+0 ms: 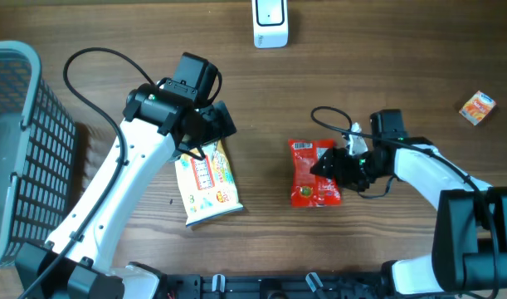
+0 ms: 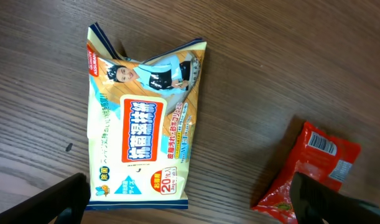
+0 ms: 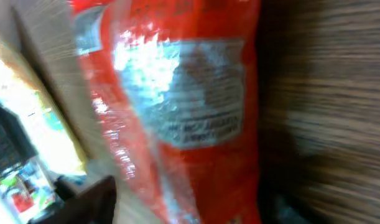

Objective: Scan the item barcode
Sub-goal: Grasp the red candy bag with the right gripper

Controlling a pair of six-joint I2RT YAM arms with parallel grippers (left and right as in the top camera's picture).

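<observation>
- Lies flat on the surface, straight ahead of the right fingers: the red packet, its near edge at or against their tips.
- Runs crosswise to those fingers along its long axis, with the white barcode label face up at the end nearer the scanner.
- Leaves the scanner well apart from both sets of fingers, out beyond the packet's label end.
- Puts the right arm clearly nearer: reaches in low from the packet's side, forearm stretched toward it, wrist camera so close that the packet fills a blurred view.
- Cannot tell whether the right fingers are released or clamped on the packet's edge; shows 2 dark fingers in the blur.
- Hangs above the wipes packet with the left fingers spread wide, 1 at each side of the view, grasping nothing; keeps the red packet off beyond 1 fingertip, near but apart.
- Calls, as a judgement, for a sure pinch on the near edge, then a lift and a turn so the label faces the scanner.
</observation>
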